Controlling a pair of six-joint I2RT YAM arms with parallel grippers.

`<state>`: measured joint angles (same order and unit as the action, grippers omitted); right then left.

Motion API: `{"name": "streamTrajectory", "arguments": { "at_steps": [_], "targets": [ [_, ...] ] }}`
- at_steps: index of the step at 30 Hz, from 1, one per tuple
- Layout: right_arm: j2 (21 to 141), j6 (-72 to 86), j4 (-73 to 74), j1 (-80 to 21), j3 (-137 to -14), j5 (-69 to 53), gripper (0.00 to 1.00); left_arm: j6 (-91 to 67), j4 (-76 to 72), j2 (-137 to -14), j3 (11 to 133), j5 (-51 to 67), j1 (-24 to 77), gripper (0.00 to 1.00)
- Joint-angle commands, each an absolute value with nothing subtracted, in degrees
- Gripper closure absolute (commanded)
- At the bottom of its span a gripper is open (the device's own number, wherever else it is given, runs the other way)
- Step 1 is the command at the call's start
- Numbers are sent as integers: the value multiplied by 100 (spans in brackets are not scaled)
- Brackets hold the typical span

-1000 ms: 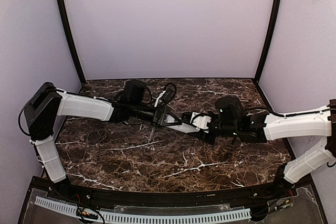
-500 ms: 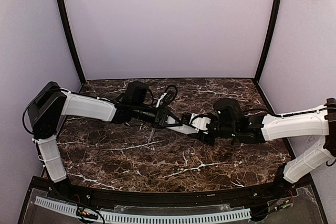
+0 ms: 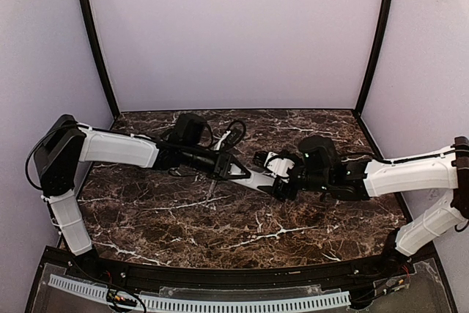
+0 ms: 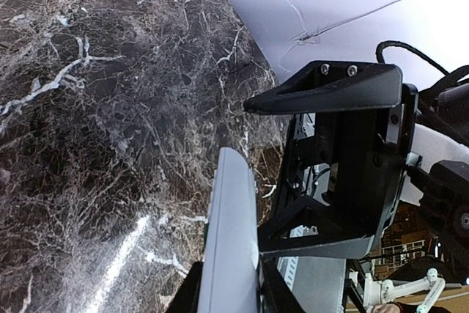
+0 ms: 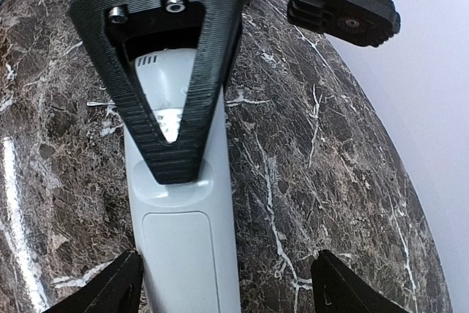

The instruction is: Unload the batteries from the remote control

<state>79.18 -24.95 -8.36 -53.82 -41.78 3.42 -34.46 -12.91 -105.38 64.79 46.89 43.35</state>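
The remote control [image 3: 253, 176], a slim white bar, hangs above the middle of the table. My left gripper [image 3: 226, 166] is shut on one end of it; in the left wrist view the remote [image 4: 231, 232] runs edge-on between the left gripper [image 4: 231, 287] jaws. My right gripper [image 3: 276, 175] stands open around the other end. In the right wrist view the remote [image 5: 183, 240] shows its back with the cover panel [image 5: 183, 262] shut, and the right gripper [image 5: 223, 287] jaws stand wide, the right one well clear. The batteries are hidden.
The dark marble table [image 3: 220, 225] lies under both arms. Lilac walls [image 3: 234, 34] close the back and sides. A black cable [image 3: 236, 131] loops behind the left wrist. The right gripper's black fingers [image 4: 330, 89] fill the right of the left wrist view.
My right gripper has opened and let go of the remote's end. The left gripper keeps its hold, and the remote has barely moved.
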Motion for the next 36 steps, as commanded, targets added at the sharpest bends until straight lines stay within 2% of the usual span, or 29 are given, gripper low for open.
{"name": "streamTrajectory", "arguments": {
  "at_steps": [1, 3, 6, 16, 24, 29, 32, 36],
  "targets": [
    [7998, -2268, -1328, -5361, -4115, 379, 16, -2829, -470, -9997, 6710, 4414, 4352, 100],
    [8007, -2215, -1366, -5361, -4119, 352, 7, -2735, -247, -9975, 6776, 4307, 4346, 100],
    [7999, -2180, -1314, -5360, -4185, 317, 1, -2548, 152, -9983, 6949, 4240, 4342, 99],
    [7743, -1939, -1381, -5361, -4162, 368, 1, -2019, 1347, -9922, 7647, 4088, 4072, 100],
    [7464, -1552, -1610, -5353, -4151, 679, 1, -1983, 1352, -9945, 7735, 4119, 3713, 100],
    [7319, -1094, -2564, -5287, -4010, 1149, 1, -1971, 1392, -9805, 7639, 4121, 3562, 100],
    [7442, -653, -2706, -5157, -4289, 1315, 1, -1942, 1374, -9684, 7532, 4089, 3520, 100],
    [7884, -171, -2060, -5072, -5084, 1623, 1, -1787, 1467, -9526, 7417, 3879, 3511, 100]
  ]
}}
